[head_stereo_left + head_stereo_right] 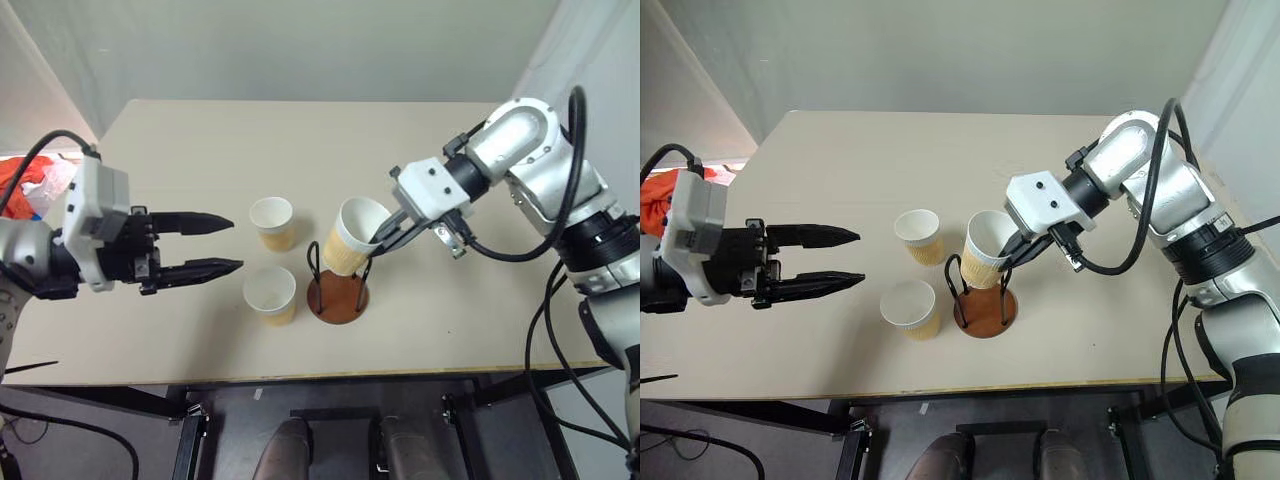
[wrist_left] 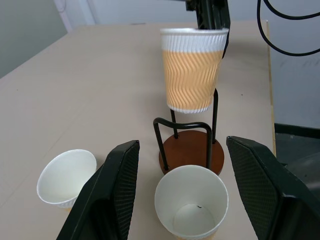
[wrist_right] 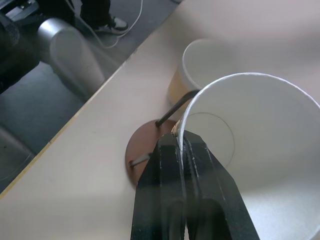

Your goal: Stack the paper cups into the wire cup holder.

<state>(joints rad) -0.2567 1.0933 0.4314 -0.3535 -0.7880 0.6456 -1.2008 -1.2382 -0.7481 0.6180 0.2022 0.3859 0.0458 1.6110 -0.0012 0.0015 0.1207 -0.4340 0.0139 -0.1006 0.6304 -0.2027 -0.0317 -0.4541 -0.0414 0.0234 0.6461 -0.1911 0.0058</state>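
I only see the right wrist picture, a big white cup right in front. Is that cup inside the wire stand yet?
Observer: Not yet. The tan-yellow paper cup hangs above the black wire cup holder with its round reddish-brown base.
Operator: Who is holding it?
Observer: The right tool, pinching its rim.
Operator: Any more cups?
Observer: Two paper cups stand on the beige table, one farther, one nearer.
Operator: What is the other arm doing?
Observer: The left tool is open beside those two.

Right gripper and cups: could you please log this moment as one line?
right gripper: shut on paper cup rim, above wire cup holder | left gripper: open, empty
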